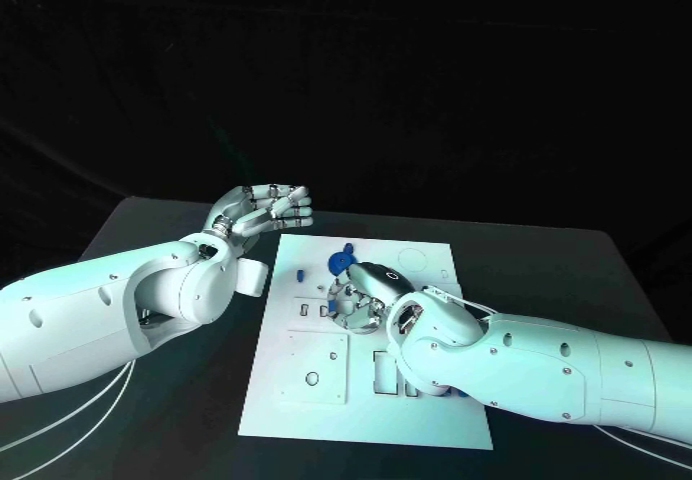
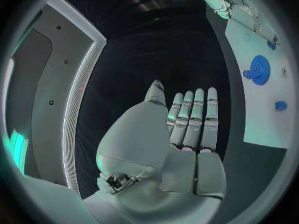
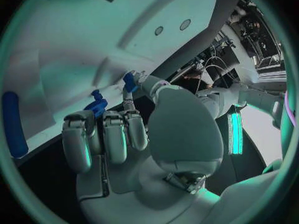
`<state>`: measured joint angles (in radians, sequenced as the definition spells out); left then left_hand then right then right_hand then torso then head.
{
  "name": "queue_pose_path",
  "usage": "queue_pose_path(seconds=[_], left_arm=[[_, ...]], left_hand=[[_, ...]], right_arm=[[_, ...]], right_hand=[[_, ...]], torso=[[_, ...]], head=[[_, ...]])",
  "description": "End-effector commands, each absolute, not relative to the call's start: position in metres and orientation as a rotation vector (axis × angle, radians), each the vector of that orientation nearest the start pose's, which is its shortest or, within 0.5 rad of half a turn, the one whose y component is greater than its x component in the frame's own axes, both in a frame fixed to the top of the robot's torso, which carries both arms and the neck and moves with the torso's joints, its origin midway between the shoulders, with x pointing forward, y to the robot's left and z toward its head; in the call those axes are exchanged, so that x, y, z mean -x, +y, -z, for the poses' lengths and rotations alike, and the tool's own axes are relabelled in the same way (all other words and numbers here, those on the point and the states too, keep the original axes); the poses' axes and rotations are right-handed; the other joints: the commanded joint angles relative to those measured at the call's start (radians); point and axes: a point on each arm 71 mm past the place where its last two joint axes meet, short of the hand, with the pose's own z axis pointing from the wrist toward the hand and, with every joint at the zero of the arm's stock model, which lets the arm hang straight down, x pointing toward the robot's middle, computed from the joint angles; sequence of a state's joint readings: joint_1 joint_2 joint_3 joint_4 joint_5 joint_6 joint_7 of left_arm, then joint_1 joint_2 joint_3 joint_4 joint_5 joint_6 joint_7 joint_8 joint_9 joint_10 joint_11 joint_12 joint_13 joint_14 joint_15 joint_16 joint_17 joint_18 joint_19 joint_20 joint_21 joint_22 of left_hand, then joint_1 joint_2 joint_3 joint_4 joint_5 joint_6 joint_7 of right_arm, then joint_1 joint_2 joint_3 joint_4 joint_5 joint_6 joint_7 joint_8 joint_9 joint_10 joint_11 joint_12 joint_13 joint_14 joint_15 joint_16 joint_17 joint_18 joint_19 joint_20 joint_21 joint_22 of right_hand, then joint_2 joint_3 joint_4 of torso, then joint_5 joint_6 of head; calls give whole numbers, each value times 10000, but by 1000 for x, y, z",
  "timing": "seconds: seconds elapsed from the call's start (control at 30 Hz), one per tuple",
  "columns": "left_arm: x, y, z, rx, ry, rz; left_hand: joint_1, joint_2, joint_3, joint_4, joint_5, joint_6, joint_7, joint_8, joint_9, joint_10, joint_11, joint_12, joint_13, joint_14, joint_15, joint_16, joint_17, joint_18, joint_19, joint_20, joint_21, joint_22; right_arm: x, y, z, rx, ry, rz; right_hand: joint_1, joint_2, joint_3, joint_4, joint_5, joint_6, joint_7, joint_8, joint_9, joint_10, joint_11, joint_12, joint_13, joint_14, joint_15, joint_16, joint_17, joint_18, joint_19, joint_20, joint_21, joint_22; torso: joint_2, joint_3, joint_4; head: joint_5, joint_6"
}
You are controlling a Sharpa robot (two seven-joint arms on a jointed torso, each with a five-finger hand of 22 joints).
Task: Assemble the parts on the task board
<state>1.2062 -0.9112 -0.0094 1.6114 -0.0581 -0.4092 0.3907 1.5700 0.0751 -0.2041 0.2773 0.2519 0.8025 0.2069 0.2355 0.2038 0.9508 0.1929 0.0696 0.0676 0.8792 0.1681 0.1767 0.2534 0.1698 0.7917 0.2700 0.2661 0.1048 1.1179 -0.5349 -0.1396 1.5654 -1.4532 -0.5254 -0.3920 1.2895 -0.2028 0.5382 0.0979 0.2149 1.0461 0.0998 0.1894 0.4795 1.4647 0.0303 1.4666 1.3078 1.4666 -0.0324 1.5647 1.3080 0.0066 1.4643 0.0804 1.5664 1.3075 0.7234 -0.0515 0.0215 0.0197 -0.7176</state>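
Seen from the head camera: white task board lying flat in the middle of the black counter, pierced with rectangular cutouts and small round holes. Near its far edge, a round blue disc part resting on the plate, with a small blue peg just beside it toward the robot's left. Down on the board's middle, right hand, fingers curled round a small blue part there. From the right wrist camera, fingertips closed round a small blue part, thumb meeting it from the other side, pressed at the board's surface; whether the part sits in a socket or merely on the plate, hard to tell at this angle. Just beside it, another blue part close to the curled fingers, and a long blue bar lying apart at the plate's edge. Off the board, beyond its far left corner, left hand raised above the counter, palm flat, fingers straight and side by side, grasping nothing. From the left wrist camera, left hand held well apart from the board, with the disc and peg on the plate.
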Motion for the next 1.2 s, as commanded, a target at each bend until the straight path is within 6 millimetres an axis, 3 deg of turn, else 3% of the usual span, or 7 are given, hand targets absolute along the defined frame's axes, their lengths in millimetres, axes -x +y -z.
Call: queue_pose_path(seconds=[0.03, 0.8, 1.2], left_arm=[[-479, 219, 155, 10555, 13632, 15126], [-478, 221, 156, 10583, 13664, 15094], [-479, 222, 156, 10590, 13668, 15080]], left_hand=[[58, 48, -87, 12, -30, 41, 225, -8, 21, 65, -25, 12, 14, 37, -45, -43, 16, 98, 65, -14, -25, -19], [58, 49, -100, 17, -29, 38, 226, -11, 24, 64, -25, 6, 11, 33, -44, -50, 22, 97, 65, -14, -27, -22], [58, 49, -100, 17, -29, 38, 226, -11, 24, 64, -25, 6, 11, 33, -44, -50, 22, 97, 65, -14, -27, -22]], right_arm=[[-429, -52, 238, 719, 17036, -7456], [-426, -50, 244, 998, 17195, -7380], [-426, -49, 244, 1053, 17209, -7405]], right_hand=[[-77, -12, -32, 2, -9, 63, -15, 15, 199, 132, -74, -47, 1488, 1042, -60, 61, 2628, -66, 1065, -79, 44, 2632], [-264, -153, -78, 2, -110, 17, -10, -12, 204, 109, -72, -79, 1459, 1042, -63, 61, 2628, -66, 1065, -83, 44, 2632], [-422, -362, -122, -37, -192, -291, 98, -197, 141, -19, 11, -225, 1319, 1042, -5, 61, 2628, -66, 1065, -48, 44, 2632]], torso=[[-2, -1, 2], [-11, -4, -4], [-10, 4, -6]], head=[[7, -27], [56, -79], [72, -59]])
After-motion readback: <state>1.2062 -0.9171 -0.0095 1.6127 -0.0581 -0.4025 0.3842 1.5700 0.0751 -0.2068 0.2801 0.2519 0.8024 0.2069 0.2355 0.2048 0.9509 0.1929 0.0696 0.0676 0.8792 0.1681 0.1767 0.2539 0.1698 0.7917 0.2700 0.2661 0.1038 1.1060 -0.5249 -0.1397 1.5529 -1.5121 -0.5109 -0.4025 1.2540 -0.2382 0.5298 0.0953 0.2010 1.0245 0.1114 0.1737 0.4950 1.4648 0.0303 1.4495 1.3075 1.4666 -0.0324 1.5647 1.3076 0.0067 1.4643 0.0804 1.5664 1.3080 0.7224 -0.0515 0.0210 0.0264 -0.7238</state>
